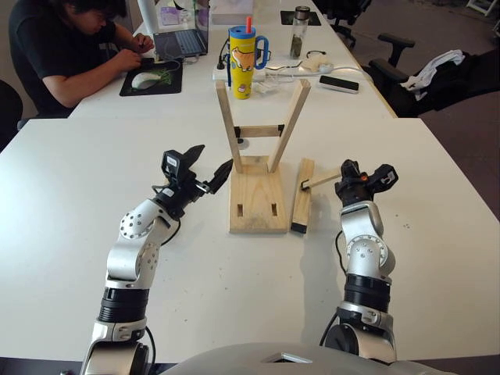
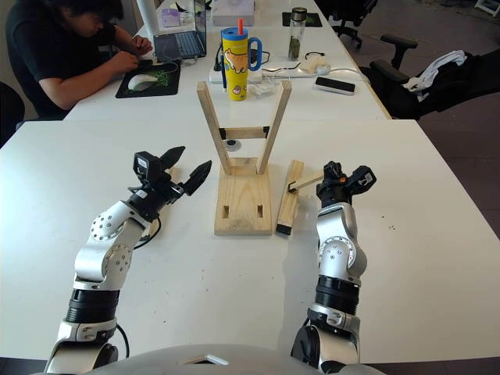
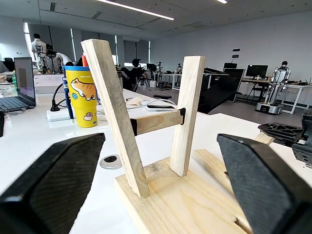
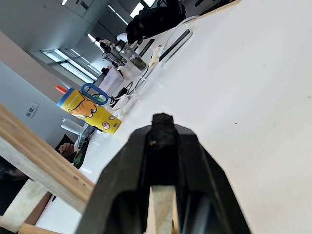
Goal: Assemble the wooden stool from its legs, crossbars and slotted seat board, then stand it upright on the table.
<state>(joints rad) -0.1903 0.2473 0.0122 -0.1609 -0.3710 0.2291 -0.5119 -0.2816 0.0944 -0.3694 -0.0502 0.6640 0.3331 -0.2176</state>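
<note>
The slotted seat board (image 1: 258,205) lies flat at the table's middle. Two legs (image 1: 226,117) stand in its far slots, leaning apart and joined by a crossbar (image 1: 260,131). The two near slots (image 1: 273,209) are empty. A loose leg (image 1: 301,199) lies along the board's right side. My right gripper (image 1: 344,178) is shut on a short crossbar (image 1: 320,180), whose other end is fitted into that loose leg. In the right wrist view the fingers (image 4: 161,141) clamp the wood (image 4: 162,207). My left gripper (image 1: 214,158) hovers open just left of the board, its fingers (image 3: 53,185) framing the standing legs (image 3: 187,117).
A yellow cup (image 1: 244,62), a power strip, a phone (image 1: 338,83) and a bottle (image 1: 299,31) sit beyond the stool parts. A person works at a laptop at the far left. A cable grommet (image 1: 240,143) lies behind the board.
</note>
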